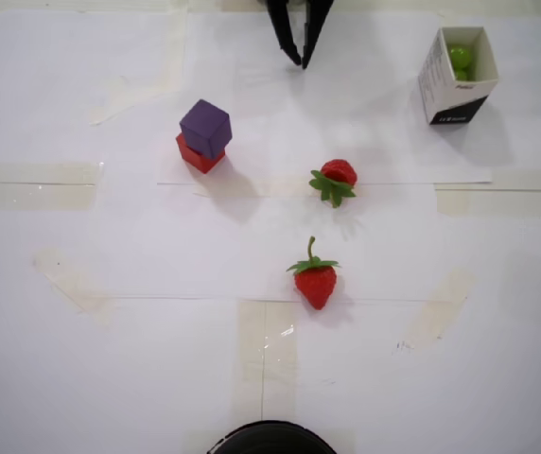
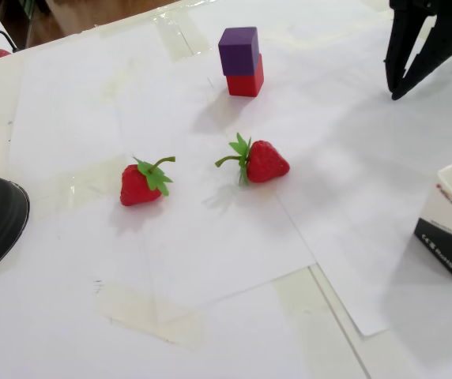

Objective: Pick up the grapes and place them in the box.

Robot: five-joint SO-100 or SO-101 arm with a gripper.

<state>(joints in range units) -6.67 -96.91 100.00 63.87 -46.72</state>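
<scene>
In the overhead view, the grapes [image 1: 461, 60] lie inside the box [image 1: 439, 78] at upper right, with the gripper [image 1: 301, 62] to its left at the top edge. One cube [image 1: 205, 128] sits atop another cube [image 1: 195, 155] at left; two strawberries [image 1: 336, 179] [image 1: 315, 280] lie centrally, one below the other.

— What do we see on the desk [image 1: 81, 378]?
— We see taped white paper sheets [image 1: 393, 255], two strawberries [image 1: 316, 280] mid-desk, a purple cube [image 1: 205, 128] stacked on a red cube [image 1: 195, 154], the box [image 1: 455, 80] near one corner.
</scene>
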